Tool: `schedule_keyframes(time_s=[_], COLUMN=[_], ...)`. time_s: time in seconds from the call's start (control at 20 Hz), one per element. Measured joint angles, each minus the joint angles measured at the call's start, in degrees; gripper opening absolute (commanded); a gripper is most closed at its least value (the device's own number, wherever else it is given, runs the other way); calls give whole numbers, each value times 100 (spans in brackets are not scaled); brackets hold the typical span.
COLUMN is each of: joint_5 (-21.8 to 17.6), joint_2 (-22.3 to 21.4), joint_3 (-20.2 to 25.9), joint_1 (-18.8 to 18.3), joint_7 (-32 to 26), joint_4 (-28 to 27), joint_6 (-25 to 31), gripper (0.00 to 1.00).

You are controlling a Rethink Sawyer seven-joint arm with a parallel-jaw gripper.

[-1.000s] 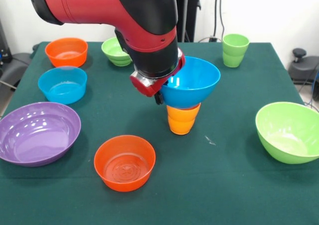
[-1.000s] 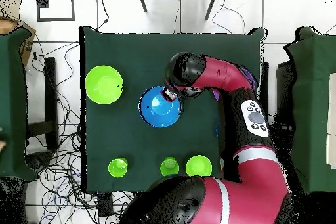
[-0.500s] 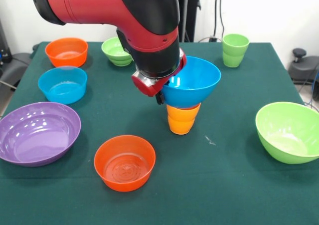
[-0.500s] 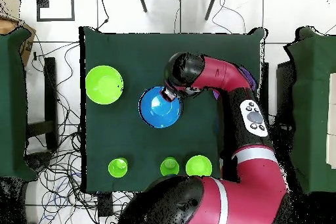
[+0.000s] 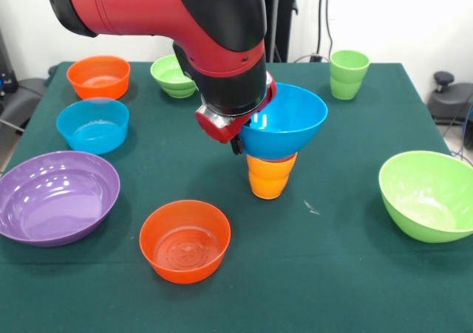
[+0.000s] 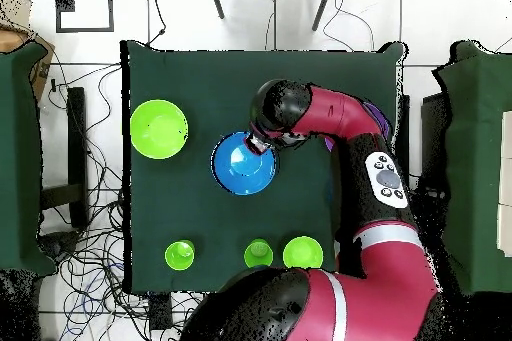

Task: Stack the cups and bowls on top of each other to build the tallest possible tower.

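Note:
A blue bowl (image 5: 288,119) sits upright on an orange cup (image 5: 271,176) near the table's middle, forming a short tower. My gripper (image 5: 238,142) is at the bowl's left rim and is shut on it; the red wrist hides most of it. From above, the blue bowl (image 6: 243,163) covers the cup, with the gripper (image 6: 262,145) at its edge. A green cup (image 5: 349,73) stands alone at the far right.
Around the tower lie an orange bowl (image 5: 185,241) in front, a purple bowl (image 5: 55,196) and a light blue bowl (image 5: 92,125) to the left, another orange bowl (image 5: 98,76) and a small lime bowl (image 5: 171,76) at the back, and a large lime bowl (image 5: 429,194) on the right.
The arm and the blue bowl shifted very slightly to the right a second ago. Nothing has moved since then.

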Motion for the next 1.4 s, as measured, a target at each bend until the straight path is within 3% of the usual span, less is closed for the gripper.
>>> schedule_keyframes(time_s=[1.0,1.05,1.4], joint_5=[0,-1,-1], joint_2=[0,1,0], joint_3=[-2,-2,-4], joint_1=[3,3,3], joint_7=[0,1,0], joint_4=[0,1,1], joint_6=[0,-1,-1], gripper=[0,100,100])
